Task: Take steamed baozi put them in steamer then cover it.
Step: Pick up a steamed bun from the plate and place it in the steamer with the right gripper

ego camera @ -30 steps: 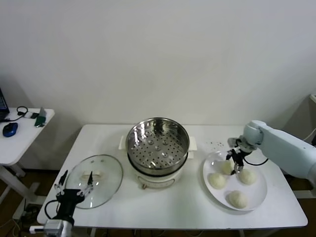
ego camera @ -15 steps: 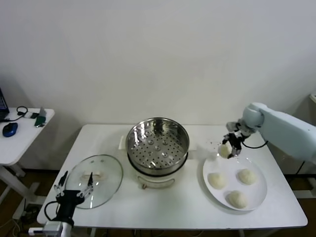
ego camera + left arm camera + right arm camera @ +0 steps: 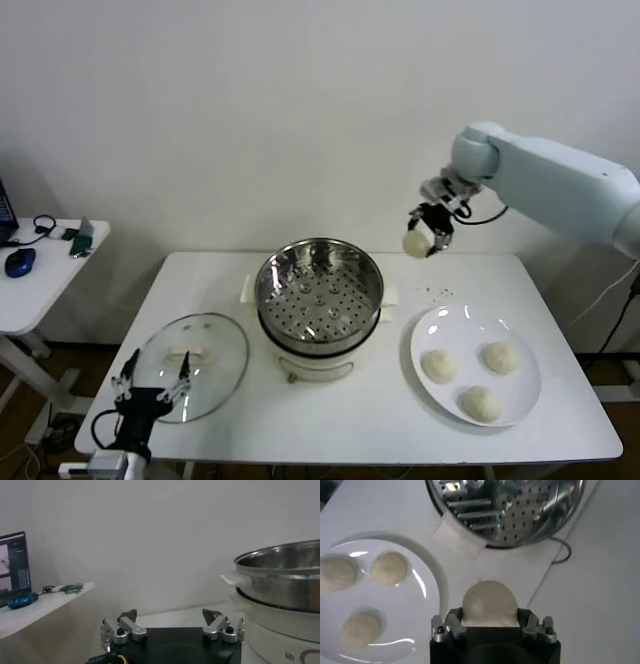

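First baozi (image 3: pixel 415 243) clamped in right gripper (image 3: pixel 424 232) w/ steamer (image 3: pixel 320 285) below-left, empty; 3 on plate (image 3: pixel 527 396) underneath, cover (image 3: pixel 190 365) off, left gripper (image 3: pixel 150 380) open, idle.

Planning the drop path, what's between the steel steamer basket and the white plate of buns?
In the head view, only bare white table lies between the steel steamer basket and the white plate.

We see the white table (image 3: pixel 330 410) carrying the steamer (image 3: pixel 319 300) at centre, the glass cover (image 3: pixel 192 365) lying flat toward its left front corner, and a white plate (image 3: pixel 520 395) on the right — small dark specks (image 3: pixel 436 292), perhaps crumbs, behind it.
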`<control>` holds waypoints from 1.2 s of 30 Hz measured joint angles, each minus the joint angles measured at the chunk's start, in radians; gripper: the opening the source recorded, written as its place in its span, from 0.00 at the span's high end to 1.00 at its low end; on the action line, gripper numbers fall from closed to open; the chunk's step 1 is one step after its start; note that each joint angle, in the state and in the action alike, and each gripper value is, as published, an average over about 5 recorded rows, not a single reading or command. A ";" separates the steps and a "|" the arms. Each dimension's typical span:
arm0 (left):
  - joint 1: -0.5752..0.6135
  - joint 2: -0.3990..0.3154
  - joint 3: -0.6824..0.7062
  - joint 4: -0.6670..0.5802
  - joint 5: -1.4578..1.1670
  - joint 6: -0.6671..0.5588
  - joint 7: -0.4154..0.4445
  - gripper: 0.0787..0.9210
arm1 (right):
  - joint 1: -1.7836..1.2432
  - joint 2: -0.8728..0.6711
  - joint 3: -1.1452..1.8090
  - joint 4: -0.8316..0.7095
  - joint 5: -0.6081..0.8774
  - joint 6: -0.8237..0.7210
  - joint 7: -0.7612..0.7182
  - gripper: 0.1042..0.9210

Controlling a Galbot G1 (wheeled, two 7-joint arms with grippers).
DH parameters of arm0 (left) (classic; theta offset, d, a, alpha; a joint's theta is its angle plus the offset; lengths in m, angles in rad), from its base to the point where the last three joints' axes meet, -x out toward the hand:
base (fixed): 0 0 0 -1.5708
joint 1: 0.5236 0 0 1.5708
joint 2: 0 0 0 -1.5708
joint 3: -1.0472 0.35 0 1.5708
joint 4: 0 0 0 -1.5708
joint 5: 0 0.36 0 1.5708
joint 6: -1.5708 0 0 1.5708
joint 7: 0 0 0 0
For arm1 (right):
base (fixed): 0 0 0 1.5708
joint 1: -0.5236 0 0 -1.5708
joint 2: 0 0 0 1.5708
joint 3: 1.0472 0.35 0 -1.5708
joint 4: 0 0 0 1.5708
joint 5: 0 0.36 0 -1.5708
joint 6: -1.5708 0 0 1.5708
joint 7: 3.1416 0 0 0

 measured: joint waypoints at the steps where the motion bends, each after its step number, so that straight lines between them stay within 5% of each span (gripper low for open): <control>1: -0.001 0.000 0.002 0.000 0.000 0.001 0.000 0.12 | 0.005 0.020 0.000 -0.001 -0.006 0.011 -0.002 0.27; 16: 0.000 -0.001 0.008 -0.006 0.002 0.003 0.000 0.12 | -0.060 0.271 0.030 -0.055 -0.241 0.209 0.010 0.27; 36: -0.021 0.006 0.025 -0.031 0.023 0.021 -0.009 0.12 | -0.267 0.408 0.131 -0.176 -0.569 0.367 0.062 0.26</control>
